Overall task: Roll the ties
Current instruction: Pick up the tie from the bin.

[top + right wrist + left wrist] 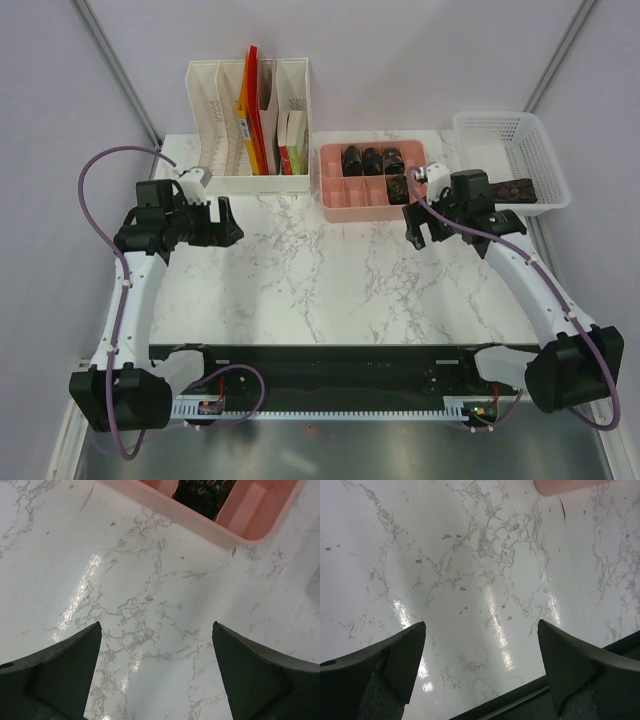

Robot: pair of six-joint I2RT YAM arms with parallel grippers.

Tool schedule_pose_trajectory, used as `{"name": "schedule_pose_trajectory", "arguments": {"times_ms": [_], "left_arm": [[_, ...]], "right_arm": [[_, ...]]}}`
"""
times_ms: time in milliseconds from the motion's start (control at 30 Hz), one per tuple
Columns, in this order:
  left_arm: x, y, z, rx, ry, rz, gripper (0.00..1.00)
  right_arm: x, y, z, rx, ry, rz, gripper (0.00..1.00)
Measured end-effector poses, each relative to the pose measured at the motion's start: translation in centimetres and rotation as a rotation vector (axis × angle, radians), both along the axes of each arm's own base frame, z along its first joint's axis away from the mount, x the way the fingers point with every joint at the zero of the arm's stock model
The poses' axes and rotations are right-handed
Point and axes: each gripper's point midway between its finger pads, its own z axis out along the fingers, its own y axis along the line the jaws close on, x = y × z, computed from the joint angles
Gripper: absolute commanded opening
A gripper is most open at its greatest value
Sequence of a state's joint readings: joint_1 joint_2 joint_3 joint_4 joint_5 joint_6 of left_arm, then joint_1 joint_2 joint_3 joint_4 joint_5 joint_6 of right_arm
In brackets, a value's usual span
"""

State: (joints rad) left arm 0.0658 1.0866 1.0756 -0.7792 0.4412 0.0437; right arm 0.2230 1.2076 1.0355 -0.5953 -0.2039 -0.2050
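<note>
Pink tray (250, 505) and its rolled tie (202, 492) run off-frame.

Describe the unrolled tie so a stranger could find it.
Start at the white mesh basket on the far right, beside the pink tray. The tie lies flat along its near side: a long dark strip, unlike the compact rolls in the tray.
</note>
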Motion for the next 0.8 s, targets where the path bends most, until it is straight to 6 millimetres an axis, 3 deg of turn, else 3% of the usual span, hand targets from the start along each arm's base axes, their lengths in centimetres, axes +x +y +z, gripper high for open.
{"name": "schedule_pose_trajectory", "arguments": {"times_ms": [100,233,367,467,600,700,800], "left_arm": [[0.1,0.2,0.0,0.009,0.005,0.011,1.00],[0.7,0.2,0.7,0.007,-0.008,0.009,1.00],[1.1,-0.2,1.8,-0.011,-0.034,-0.012,1.00],[1.1,-0.6,2.3,-0.028,-0.042,-0.031,1.00],[1.1,-1.0,2.2,-0.046,-0.035,-0.048,1.00],[1.2,-1.2,2.0,-0.057,-0.024,-0.057,1.00],[1.2,-1.3,1.7,-0.061,-0.015,-0.060,1.00]], "right_arm": [[1.6,-0.4,1.3,-0.002,0.009,-0.016,0.98],[6.8,-3.0,5.6,0.024,-0.055,-0.083,0.98],[11.8,-9.2,10.1,0.033,-0.144,-0.187,0.98],[14.1,-14.1,11.0,0.008,-0.166,-0.256,0.98],[16.8,-19.4,9.7,-0.022,-0.149,-0.320,0.98],[18.1,-22.4,6.8,-0.045,-0.095,-0.344,0.98],[19.0,-24.4,2.5,-0.079,-0.014,-0.351,0.98]]}}
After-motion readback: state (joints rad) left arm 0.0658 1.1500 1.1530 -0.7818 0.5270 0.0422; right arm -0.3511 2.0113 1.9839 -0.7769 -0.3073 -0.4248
